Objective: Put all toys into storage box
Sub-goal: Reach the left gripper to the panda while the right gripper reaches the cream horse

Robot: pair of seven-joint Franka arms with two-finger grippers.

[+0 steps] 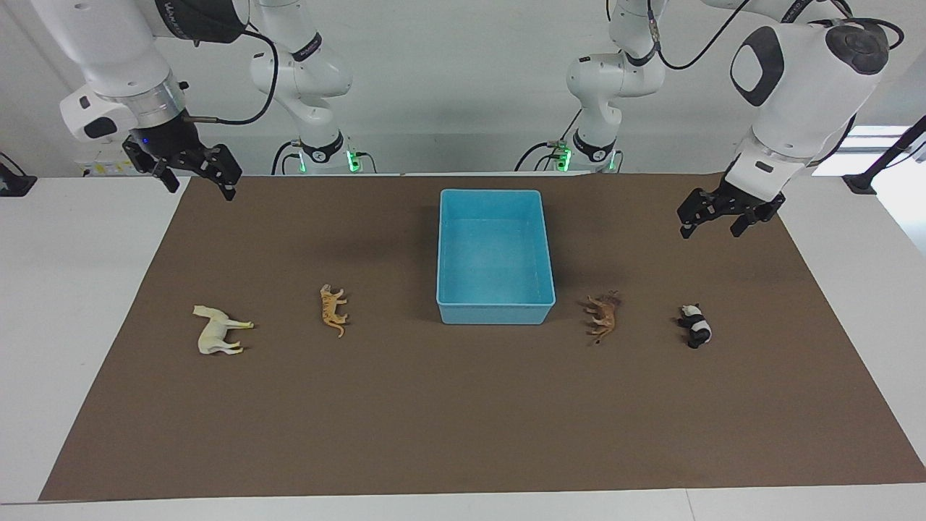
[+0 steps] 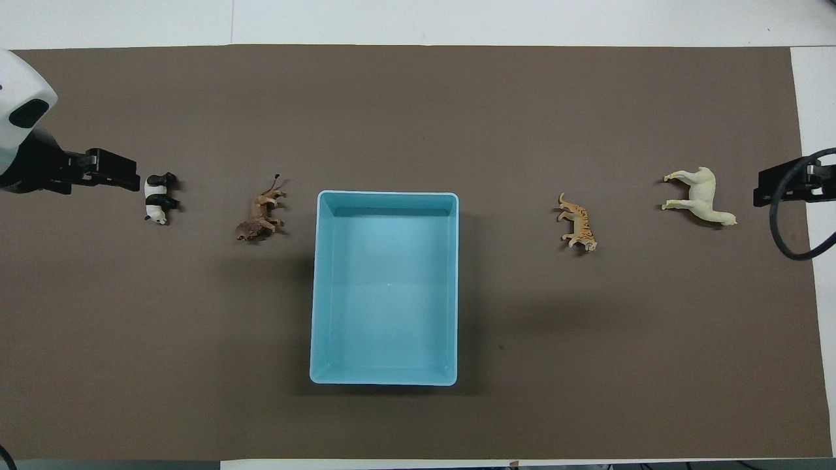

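Note:
The light blue storage box [image 1: 495, 314] [image 2: 385, 287] stands empty in the middle of the brown mat. Four toys lie in a row level with the box's edge farthest from the robots. The cream-white horse [image 1: 217, 331] [image 2: 699, 194] and the orange tiger [image 1: 333, 307] [image 2: 578, 222] are toward the right arm's end. The brown lion [image 1: 604, 315] [image 2: 261, 212] and the panda [image 1: 696, 325] [image 2: 157, 198] are toward the left arm's end. My left gripper [image 1: 711, 230] [image 2: 121, 179] hangs open and empty, raised over the mat near the panda. My right gripper [image 1: 201, 187] [image 2: 761, 192] hangs open and empty over the mat's edge near the horse.
The brown mat [image 1: 463, 420] covers most of the white table [image 1: 72, 289]. Both arm bases stand at the table's edge nearest the robots. Nothing else lies on the mat.

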